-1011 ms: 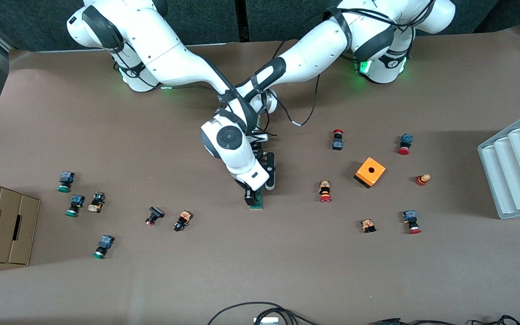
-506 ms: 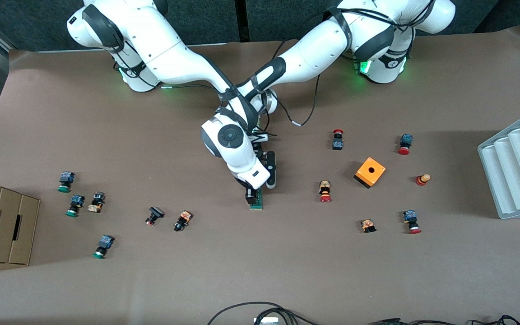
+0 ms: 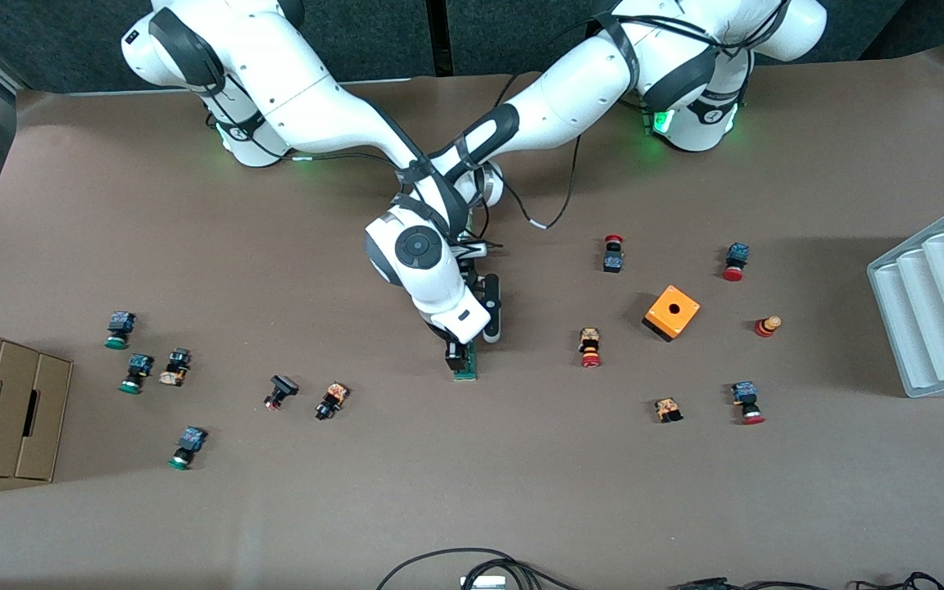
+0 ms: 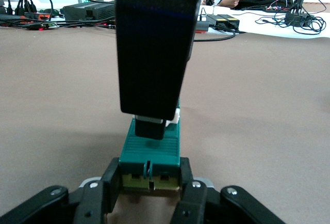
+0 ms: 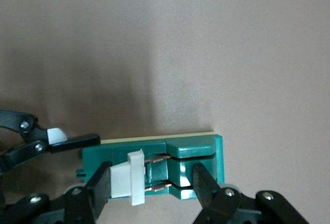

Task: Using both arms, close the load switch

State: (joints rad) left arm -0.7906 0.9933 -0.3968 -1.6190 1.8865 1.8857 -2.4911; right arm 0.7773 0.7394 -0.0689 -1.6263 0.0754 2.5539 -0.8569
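Note:
The load switch is a narrow dark-green block lying on the brown table near its middle. My left gripper is shut on one end of the switch; in the front view the right arm's hand hides it. My right gripper comes down on the switch from above. One finger presses the white handle and the other sits against the green body, and two copper prongs show between handle and body. In the front view the right gripper stands over the switch.
An orange box with a hole and several red-capped push buttons lie toward the left arm's end. Green-capped buttons and a cardboard box lie toward the right arm's end. A white ridged tray stands at the table's edge.
The right arm's hand has stayed over the switch, and its fingers have drawn in on it. The left arm and the switch have stayed in place.

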